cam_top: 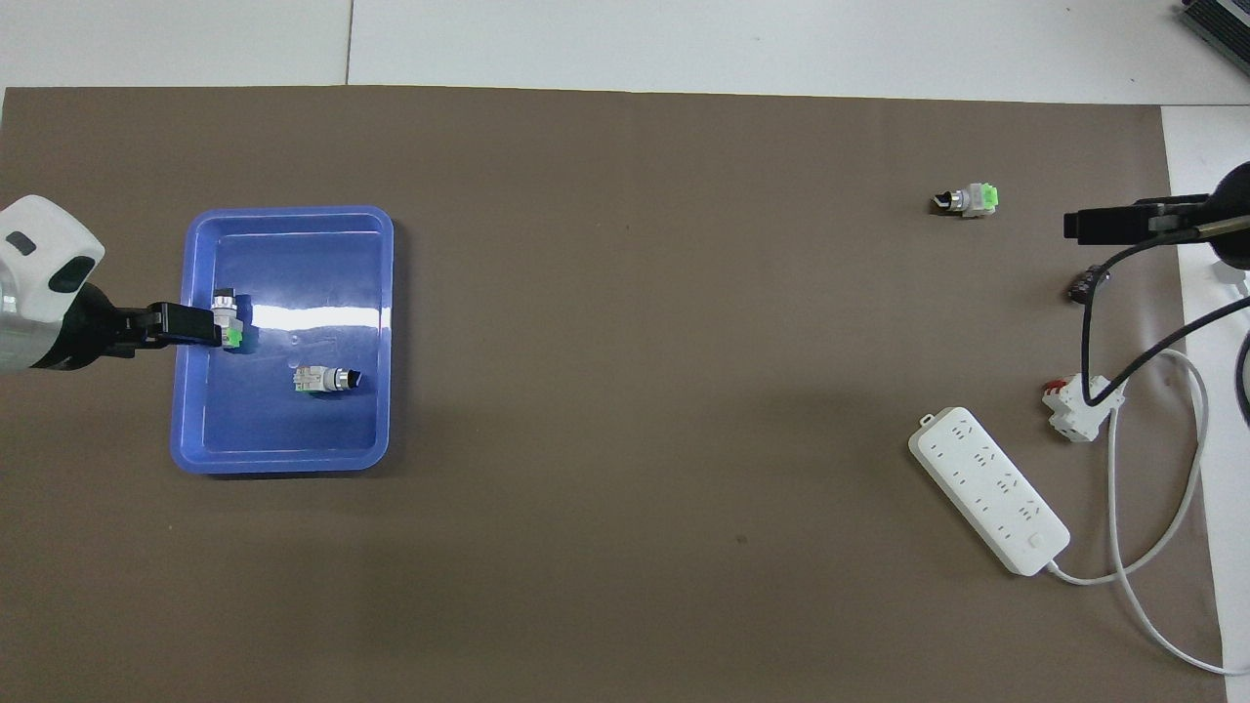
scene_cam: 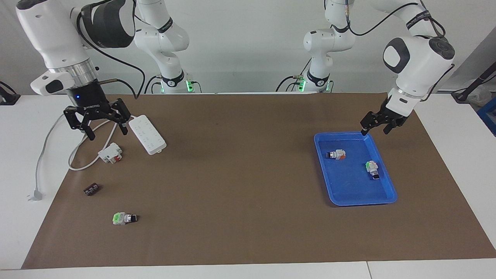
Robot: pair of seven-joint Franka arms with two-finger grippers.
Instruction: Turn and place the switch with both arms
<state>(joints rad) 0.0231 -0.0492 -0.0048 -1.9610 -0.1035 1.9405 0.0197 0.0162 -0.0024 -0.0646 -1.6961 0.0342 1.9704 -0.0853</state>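
- Blue tray (scene_cam: 390,192) is seen at three o'clock in the facing view, and the switch (scene_cam: 372,169) lies released inside it; placement looks done.
- White power strip (scene_cam: 147,134) is spotted at nine o'clock, nothing blocking.
- Left gripper (scene_cam: 375,125), jaws apart, is hung over the tray's rim.
- Right gripper (scene_cam: 104,123), jaws apart, is moving high over the cable (scene_cam: 48,136).
- Second switch (scene_cam: 336,154) lies alongside in the tray.

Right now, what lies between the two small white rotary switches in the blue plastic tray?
Nothing: only bare floor of the blue plastic tray separates the green-faced switch from the orange-ended switch. The facing view shows it best.
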